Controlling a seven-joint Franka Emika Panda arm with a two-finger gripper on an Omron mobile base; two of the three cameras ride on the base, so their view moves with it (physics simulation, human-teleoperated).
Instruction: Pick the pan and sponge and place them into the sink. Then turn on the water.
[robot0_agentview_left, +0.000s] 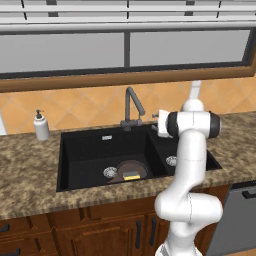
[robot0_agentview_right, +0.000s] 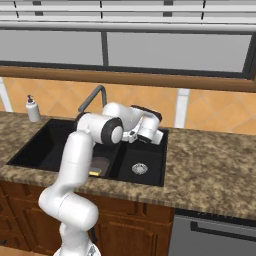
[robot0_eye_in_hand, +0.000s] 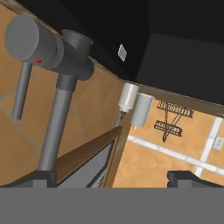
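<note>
black sink (robot0_agentview_left: 80, 150), dark brown pan (robot0_agentview_left: 131, 170) under a yellow sponge (robot0_agentview_left: 131, 175), dark grey faucet (robot0_agentview_left: 132, 107) (a red dot on its handle in the hand view), speckled brown-grey granite counter (robot0_agentview_left: 30, 165), orange diamond-tiled wall (robot0_agentview_left: 75, 107), white soap dispenser (robot0_agentview_left: 41, 125).

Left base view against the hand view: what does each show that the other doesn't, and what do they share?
Left base view alone: the pan lying in the sink's large basin with the sponge on it, and the soap dispenser on the counter. Hand view alone: the open gripper close beside the faucet's handle. Shared: the faucet, with no water running.
</note>
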